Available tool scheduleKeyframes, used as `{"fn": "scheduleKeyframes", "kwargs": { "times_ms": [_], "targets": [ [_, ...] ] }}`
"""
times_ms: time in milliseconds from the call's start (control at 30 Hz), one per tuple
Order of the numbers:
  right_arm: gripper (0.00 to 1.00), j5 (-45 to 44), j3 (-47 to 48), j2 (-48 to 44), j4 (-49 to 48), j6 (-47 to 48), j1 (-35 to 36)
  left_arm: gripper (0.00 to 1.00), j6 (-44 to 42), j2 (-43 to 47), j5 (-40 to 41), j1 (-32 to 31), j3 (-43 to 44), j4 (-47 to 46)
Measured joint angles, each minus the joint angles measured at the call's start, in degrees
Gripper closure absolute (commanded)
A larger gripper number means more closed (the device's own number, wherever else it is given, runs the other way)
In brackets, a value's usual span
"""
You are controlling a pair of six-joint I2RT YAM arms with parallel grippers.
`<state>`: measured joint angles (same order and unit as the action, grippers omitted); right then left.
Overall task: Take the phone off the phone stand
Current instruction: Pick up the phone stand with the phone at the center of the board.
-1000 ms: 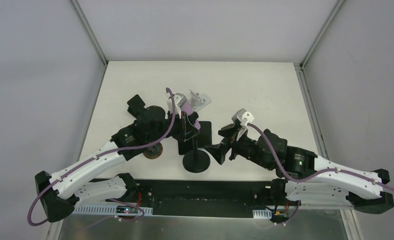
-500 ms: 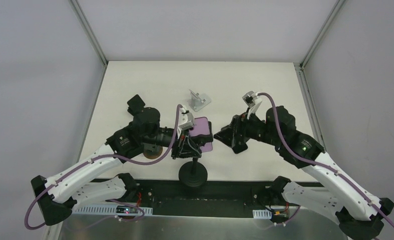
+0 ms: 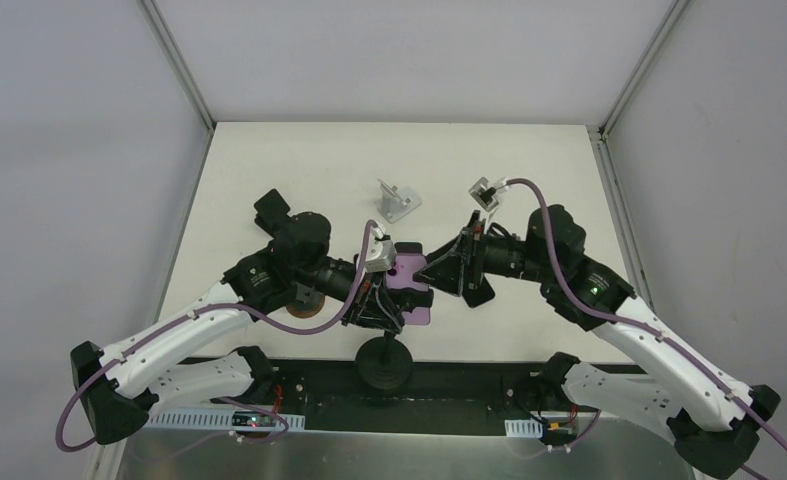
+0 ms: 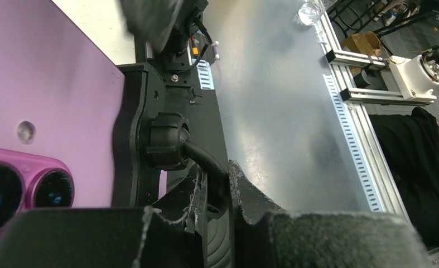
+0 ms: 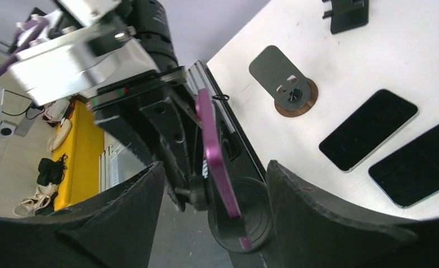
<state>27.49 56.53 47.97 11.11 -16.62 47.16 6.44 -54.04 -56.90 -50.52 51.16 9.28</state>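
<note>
The purple phone [image 3: 412, 284] sits clamped in the black phone stand [image 3: 385, 364], which is tilted and lifted toward the near edge. My left gripper [image 3: 377, 300] is shut on the stand's thin stem. In the left wrist view the stem [image 4: 210, 165] is pinched between the fingers, and the phone's purple back [image 4: 49, 84] fills the left. My right gripper [image 3: 432, 270] is open at the phone's right edge. In the right wrist view the phone [image 5: 208, 128] stands edge-on between the spread fingers [image 5: 133, 212] without touching them, and the stand's round base [image 5: 249, 218] shows below.
A small grey stand [image 3: 397, 200] sits at the table's middle back. A round brown-based stand [image 5: 290, 94] and two dark phones [image 5: 367, 128] [image 5: 418, 162] lie flat on the table. The black rail and metal shelf [image 4: 284, 111] run along the near edge.
My left gripper has carried the stand and phone down toward the near edge. My right gripper has turned, and its open fingers now straddle the phone.
</note>
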Motion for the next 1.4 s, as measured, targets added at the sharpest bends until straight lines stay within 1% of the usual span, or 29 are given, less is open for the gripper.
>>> {"fn": "scheduleKeyframes", "kwargs": {
  "times_ms": [133,400,467,567,633,667,800,833,967,1167,1400],
  "targets": [
    [0.43,-0.37,-0.02,3.69,-0.15,-0.31,0.0,1.0,-0.13,-0.68,-0.28,0.0,0.0,0.0],
    [0.48,-0.46,-0.02,5.84,-0.24,-0.02,0.72,1.0,-0.35,-0.7,-0.96,0.0,0.02,-0.04],
    [0.54,-0.42,0.02,6.14,-0.22,0.46,1.55,1.0,-0.48,-0.7,-0.96,0.0,0.02,-0.04],
    [0.68,-0.52,0.15,7.17,-0.02,1.68,3.69,0.99,-0.57,-0.72,-0.9,0.0,0.02,-0.04],
    [0.81,-1.09,0.46,7.93,0.52,2.82,5.53,0.93,-0.57,-0.72,-0.61,0.0,0.02,-0.04],
    [0.86,-1.84,0.59,8.2,0.92,3.52,6.51,0.87,-0.55,-0.72,-0.09,0.0,0.02,-0.04],
    [1.0,-6.47,1.44,8.2,2.62,5.4,8.72,0.7,-1.07,0.0,1.44,-0.02,-0.04,0.63],
    [1.0,-8.15,1.51,8.15,3.19,5.73,9.44,0.66,-0.92,0.74,2.51,-0.02,-0.15,0.66],
    [1.0,-14.14,1.53,8.04,5.31,6.25,11.89,0.61,-0.98,4.11,6.54,-0.02,-1.29,0.48],
    [1.0,-24.04,1.53,8.09,6.6,7.37,16.74,0.59,-0.85,6.23,11.72,-0.02,-2.38,-2.27],
    [1.0,-32.81,1.53,8.13,6.62,8.17,21.46,0.59,-0.39,6.62,16.63,0.0,-4.68,-4.92]
  ]
}}
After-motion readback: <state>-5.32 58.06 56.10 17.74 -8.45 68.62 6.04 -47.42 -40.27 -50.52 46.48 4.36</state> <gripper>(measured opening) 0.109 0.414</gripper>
